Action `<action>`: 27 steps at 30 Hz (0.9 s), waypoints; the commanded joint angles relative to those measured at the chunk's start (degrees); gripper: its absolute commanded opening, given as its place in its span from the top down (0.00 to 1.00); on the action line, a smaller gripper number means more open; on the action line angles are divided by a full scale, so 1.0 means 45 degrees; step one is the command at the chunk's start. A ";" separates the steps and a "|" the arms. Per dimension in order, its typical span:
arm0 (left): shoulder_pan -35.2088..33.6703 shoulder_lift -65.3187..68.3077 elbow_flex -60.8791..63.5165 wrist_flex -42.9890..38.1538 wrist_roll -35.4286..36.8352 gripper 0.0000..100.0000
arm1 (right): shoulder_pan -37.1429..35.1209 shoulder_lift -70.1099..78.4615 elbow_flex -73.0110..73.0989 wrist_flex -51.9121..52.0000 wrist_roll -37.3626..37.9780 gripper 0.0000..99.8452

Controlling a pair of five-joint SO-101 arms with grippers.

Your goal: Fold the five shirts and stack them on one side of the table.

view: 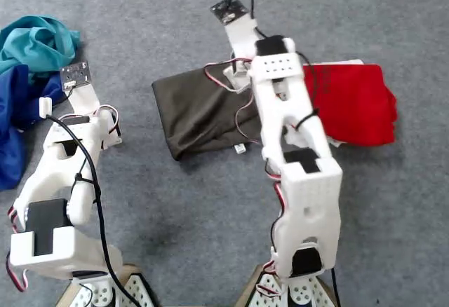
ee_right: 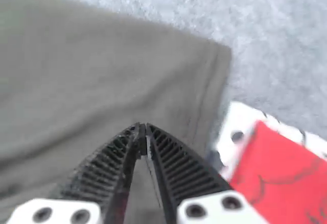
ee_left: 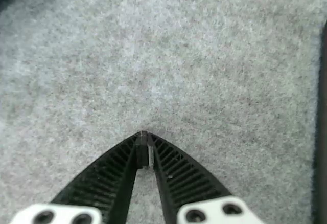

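Your left gripper (ee_left: 144, 143): jaws clenched, tips meeting, low over bare grey table (ee_left: 204, 55). Your right gripper (ee_right: 143, 133): jaws also pressed together, poised over the folded brown shirt (view: 189, 114) at mid-table. The red shirt (view: 358, 104) lies folded just beside it, toward the right. The teal shirt (view: 38, 41) and blue shirt (view: 14, 111) are heaped unfolded at the left edge.

This looks like a robot lab. A white left arm (view: 59, 149) and right arm (view: 309, 181) stand on a grey felt table (view: 393, 223).
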 commanded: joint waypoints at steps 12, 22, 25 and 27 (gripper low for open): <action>-0.0029 -0.0098 -0.0166 0.0039 -0.0078 0.97 | 0.0488 0.1768 -0.4269 0.6603 0.0098 0.99; -0.0049 -0.0098 -0.0166 0.0039 -0.0078 0.97 | 0.1387 -0.0869 0.0283 0.7521 0.0332 0.99; -0.0029 -0.0098 -0.0166 0.0039 -0.0059 0.97 | 0.1309 -0.1573 0.0283 0.6076 0.0469 0.99; -0.0029 -0.0098 -0.0166 0.0039 -0.0039 0.97 | 0.1133 -0.1670 -0.0186 0.4708 0.0469 0.99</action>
